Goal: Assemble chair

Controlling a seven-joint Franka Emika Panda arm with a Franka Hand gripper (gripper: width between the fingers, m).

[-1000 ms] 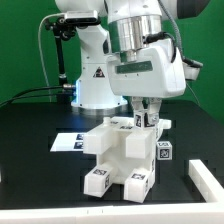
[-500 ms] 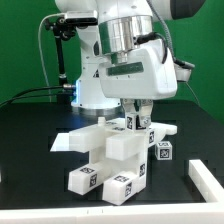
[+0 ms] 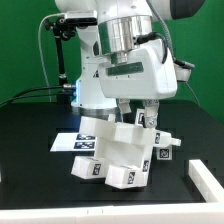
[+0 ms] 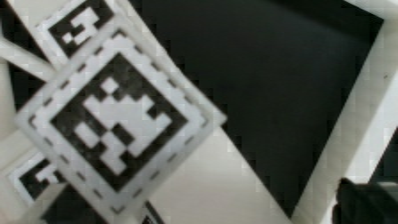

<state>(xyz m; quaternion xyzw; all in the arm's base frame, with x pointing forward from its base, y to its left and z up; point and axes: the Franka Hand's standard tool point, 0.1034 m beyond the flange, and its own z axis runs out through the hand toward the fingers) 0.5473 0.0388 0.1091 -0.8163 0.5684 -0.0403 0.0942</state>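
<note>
The chair [image 3: 118,152] is a partly built stack of chunky white blocks with black-and-white tags. It stands tilted on the black table in the middle of the exterior view. My gripper [image 3: 137,114] comes down from above and is open around the chair's upper block, fingers on either side of it. In the wrist view a large tag [image 4: 116,120] on the white chair block fills the picture very close up, with black table behind. The fingertips themselves are not clear in that view.
The marker board [image 3: 66,143] lies flat behind the chair toward the exterior view's left. A fixed white frame's corner lies at the exterior view's right edge. The arm's white base [image 3: 92,82] stands at the back, and a green wall closes the scene.
The chair has turned and tipped. Its lower tagged blocks have swung toward the exterior view's left, and the whole assembly sits a little higher and more tilted than one second ago.
</note>
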